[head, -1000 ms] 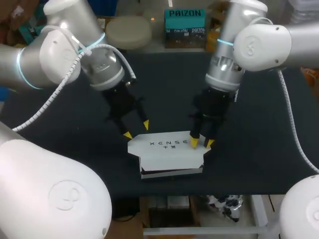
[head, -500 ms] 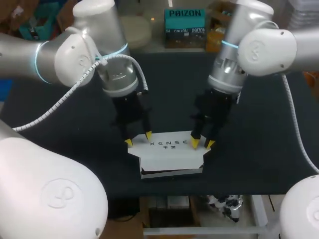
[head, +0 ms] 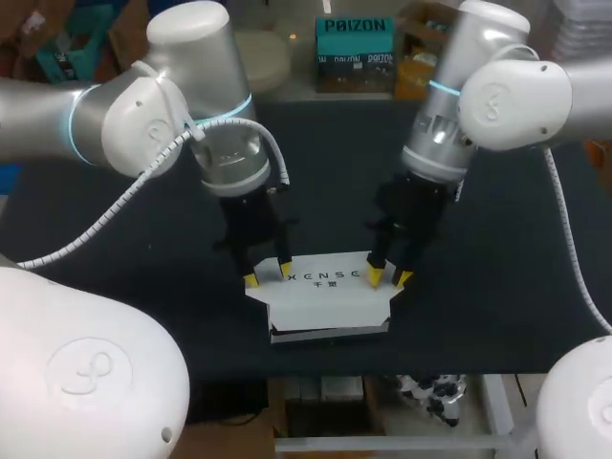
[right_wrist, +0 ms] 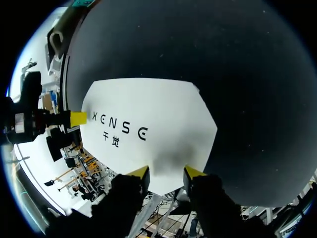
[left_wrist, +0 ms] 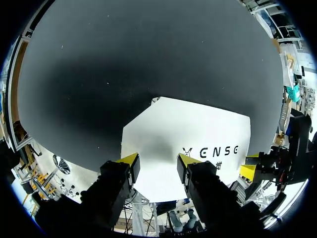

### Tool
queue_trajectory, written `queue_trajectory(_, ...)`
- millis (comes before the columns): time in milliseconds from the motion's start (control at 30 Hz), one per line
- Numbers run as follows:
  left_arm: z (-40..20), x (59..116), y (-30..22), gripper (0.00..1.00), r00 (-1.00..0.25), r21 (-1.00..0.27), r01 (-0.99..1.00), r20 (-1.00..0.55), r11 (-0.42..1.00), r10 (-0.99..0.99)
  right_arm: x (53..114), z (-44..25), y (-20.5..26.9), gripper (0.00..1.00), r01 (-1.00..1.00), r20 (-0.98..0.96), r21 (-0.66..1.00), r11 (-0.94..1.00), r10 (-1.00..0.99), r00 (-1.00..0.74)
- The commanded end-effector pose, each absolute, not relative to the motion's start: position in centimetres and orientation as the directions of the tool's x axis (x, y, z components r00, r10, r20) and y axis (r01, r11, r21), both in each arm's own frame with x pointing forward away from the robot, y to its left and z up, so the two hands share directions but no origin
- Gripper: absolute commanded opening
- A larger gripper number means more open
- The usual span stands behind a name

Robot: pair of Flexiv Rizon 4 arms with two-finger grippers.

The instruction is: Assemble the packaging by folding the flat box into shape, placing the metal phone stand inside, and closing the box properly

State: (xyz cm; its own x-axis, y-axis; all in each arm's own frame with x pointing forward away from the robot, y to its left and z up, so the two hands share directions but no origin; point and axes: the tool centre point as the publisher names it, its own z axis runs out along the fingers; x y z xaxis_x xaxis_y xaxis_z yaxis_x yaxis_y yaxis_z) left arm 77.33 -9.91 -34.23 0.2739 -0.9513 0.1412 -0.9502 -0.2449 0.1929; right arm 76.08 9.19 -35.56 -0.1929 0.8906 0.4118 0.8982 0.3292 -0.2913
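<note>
A white box [head: 325,298] lies flat near the front edge of the black table [head: 521,287], its printed top face turned upward and a dark strip showing beneath the front edge of that face. Both of the robot's tools stand on it from above. The left gripper [head: 269,275] is at the box's left rear corner, its yellow-tipped fingers [left_wrist: 130,160] spread a little with nothing held between them, the tips at or just above the white card. The right gripper [head: 386,278] is at the box's right side, just past the printed lettering, its fingers [right_wrist: 193,172] likewise parted and empty over the card. The two grippers are well apart, with the lettering between them. Behind them, the left arm [head: 124,115] enters from the left and the right arm [head: 502,91] from the right, both angled down over the dark table.
</note>
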Motion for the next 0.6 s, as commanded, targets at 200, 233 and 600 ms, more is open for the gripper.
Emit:
queue_trajectory(200,-34.61,76.77,-9.88,0.51,0.266,0.189,-0.954,0.168,-0.234,-0.949,75.98,-35.86,9.2,0.46,0.909,0.416,-0.273,0.315,0.891,-0.184)
queue_trajectory(233,-34.62,76.71,-9.88,0.5,0.265,0.188,-0.954,0.171,-0.232,-0.949,76.0,-35.85,9.21,0.46,0.909,0.416,-0.272,0.315,0.89,-0.184)
queue_trajectory(600,-35.01,76.3,-10.02,0.49,0.252,0.193,-0.957,0.189,-0.216,-0.949,76.08,-35.68,9.26,0.47,0.912,0.407,-0.271,0.308,0.895,-0.182)
